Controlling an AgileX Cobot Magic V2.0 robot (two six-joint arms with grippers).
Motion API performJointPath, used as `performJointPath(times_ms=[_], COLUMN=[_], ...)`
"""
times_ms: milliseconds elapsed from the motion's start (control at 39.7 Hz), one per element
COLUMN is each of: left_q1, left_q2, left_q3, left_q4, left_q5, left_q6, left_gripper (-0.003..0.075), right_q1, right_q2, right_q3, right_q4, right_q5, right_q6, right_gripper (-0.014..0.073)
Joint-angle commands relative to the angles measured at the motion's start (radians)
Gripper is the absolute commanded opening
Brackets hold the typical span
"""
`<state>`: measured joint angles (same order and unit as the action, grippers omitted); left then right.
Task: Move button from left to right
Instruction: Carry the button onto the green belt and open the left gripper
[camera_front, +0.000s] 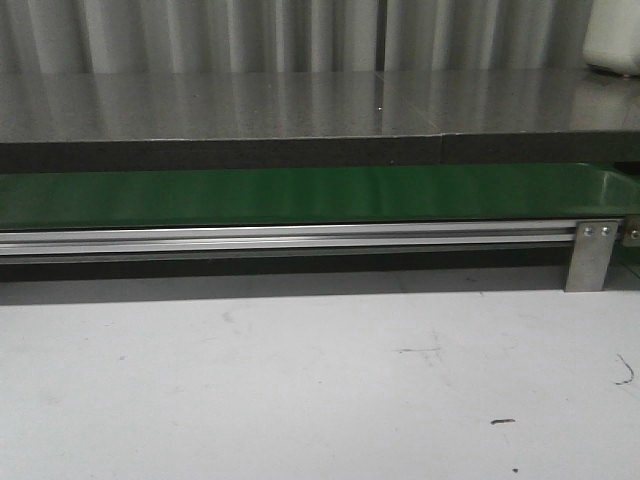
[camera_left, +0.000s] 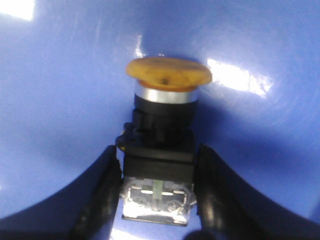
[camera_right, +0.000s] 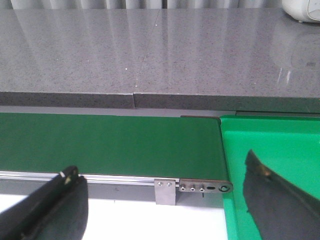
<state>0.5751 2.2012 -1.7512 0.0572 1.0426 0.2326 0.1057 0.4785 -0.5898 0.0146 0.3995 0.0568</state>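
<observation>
The button (camera_left: 162, 120) has an orange-yellow mushroom head and a black blocky body with a clear base. It shows only in the left wrist view, over a blue surface (camera_left: 60, 100). My left gripper (camera_left: 157, 167) has its two black fingers pressed against both sides of the button's black body. My right gripper (camera_right: 160, 172) is open wide and empty, above the white table's edge by the end of the green conveyor belt (camera_right: 110, 142). Neither gripper nor the button shows in the front view.
A bright green bin (camera_right: 280, 145) sits at the belt's right end. A grey stone counter (camera_front: 300, 105) runs behind the belt (camera_front: 300, 195). An aluminium rail (camera_front: 280, 238) with a bracket (camera_front: 592, 255) fronts the belt. The white table (camera_front: 300, 380) is in front, and a white object (camera_front: 612, 35) stands far right on the counter.
</observation>
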Motion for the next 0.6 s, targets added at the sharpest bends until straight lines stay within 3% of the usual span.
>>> performJointPath(times_ms=[0,252,378,579], left_q1=[0.002,-0.014,-0.053,-0.154], left_q2=[-0.066,-0.151,-0.215,-0.31], left_q3=[-0.035,-0.097,-0.107,-0.107], left_q4=[0.003,-0.068,-0.154,-0.163], left_q5=[-0.003,-0.002,-0.002,0.054], left_q6=[-0.002,-0.006,-0.006,-0.006], left_gripper=[0.0103,0.0104,0.0104,0.0104], right_q1=[-0.008,-0.008,-0.008,-0.008], right_q2=[0.011,0.011,0.011,0.011], right_q3=[-0.036,-0.036,-0.036,-0.036], right_q4=[-0.003,-0.003,-0.003,-0.003], right_q5=[-0.074,-0.073,-0.073,-0.073], right_q6=[-0.005,-0.005,-0.005,-0.005], right_gripper=[0.0645,0.0645,0.0645,0.0645])
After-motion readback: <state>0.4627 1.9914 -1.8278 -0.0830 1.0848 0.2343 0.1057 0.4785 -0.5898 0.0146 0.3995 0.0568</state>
